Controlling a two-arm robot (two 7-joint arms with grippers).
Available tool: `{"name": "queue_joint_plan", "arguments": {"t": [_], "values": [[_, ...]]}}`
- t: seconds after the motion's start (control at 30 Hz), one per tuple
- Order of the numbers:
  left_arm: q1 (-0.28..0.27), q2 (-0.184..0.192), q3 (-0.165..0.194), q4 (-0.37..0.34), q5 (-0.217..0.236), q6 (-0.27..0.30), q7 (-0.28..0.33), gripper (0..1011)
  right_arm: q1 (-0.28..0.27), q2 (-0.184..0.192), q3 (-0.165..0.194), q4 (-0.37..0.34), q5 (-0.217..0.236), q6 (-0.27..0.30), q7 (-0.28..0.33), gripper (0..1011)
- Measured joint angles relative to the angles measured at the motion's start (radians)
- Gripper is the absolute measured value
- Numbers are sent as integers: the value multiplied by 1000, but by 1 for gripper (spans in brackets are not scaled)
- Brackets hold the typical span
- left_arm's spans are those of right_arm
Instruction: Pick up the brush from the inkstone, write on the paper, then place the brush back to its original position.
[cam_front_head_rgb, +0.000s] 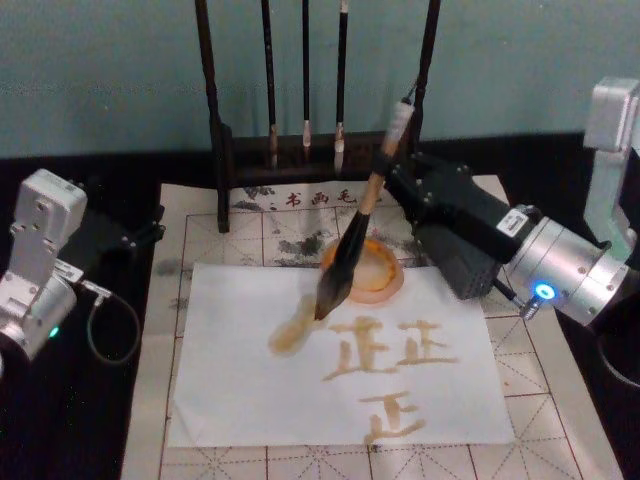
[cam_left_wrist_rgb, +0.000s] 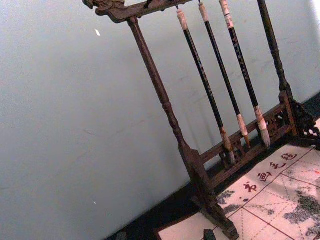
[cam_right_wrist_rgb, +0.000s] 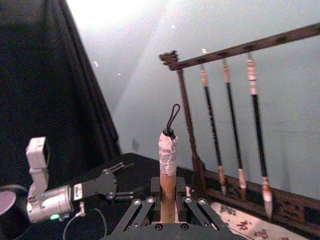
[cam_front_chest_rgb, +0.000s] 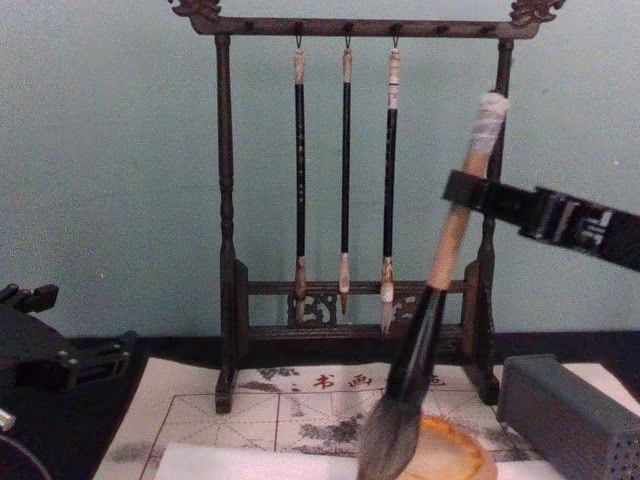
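The brush (cam_front_head_rgb: 362, 215) is tilted, and my right gripper (cam_front_head_rgb: 387, 172) is shut on its tan handle below the white-wrapped end. Its dark bristle head (cam_front_head_rgb: 333, 285) hangs over the top of the white paper (cam_front_head_rgb: 230, 400), just left of the orange-tan inkstone (cam_front_head_rgb: 378, 272). I cannot tell whether the tip touches the sheet. Tan characters (cam_front_head_rgb: 390, 350) and a wet smear (cam_front_head_rgb: 290, 335) mark the paper. From the chest, the brush (cam_front_chest_rgb: 445, 245) crosses in front of the inkstone (cam_front_chest_rgb: 455, 452), held by the right gripper (cam_front_chest_rgb: 468, 190). The handle (cam_right_wrist_rgb: 168, 170) rises between the jaws. My left gripper (cam_front_head_rgb: 140, 230) is parked open at the left.
A dark wooden rack (cam_front_head_rgb: 215, 120) holding three thin brushes (cam_front_chest_rgb: 345, 170) stands behind the inkstone. A beige gridded mat (cam_front_head_rgb: 560, 440) lies under the paper. A grey perforated box (cam_front_chest_rgb: 565, 415) sits at the right, near the right arm.
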Motion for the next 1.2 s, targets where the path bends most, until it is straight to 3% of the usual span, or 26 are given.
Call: {"name": "queue_joint_plan", "arguments": {"t": [0.23, 0.53, 1.2], "values": [[0, 0, 0, 0, 0, 0, 0, 1001, 7, -21, -26, 1, -76, -42, 22, 200], [0, 0, 0, 0, 0, 0, 0, 1001, 22, -76, -41, 40, -171, -96, 1, 200], [0, 0, 0, 0, 0, 0, 0, 1001, 48, -178, -60, 125, -324, -186, -23, 200]]}}
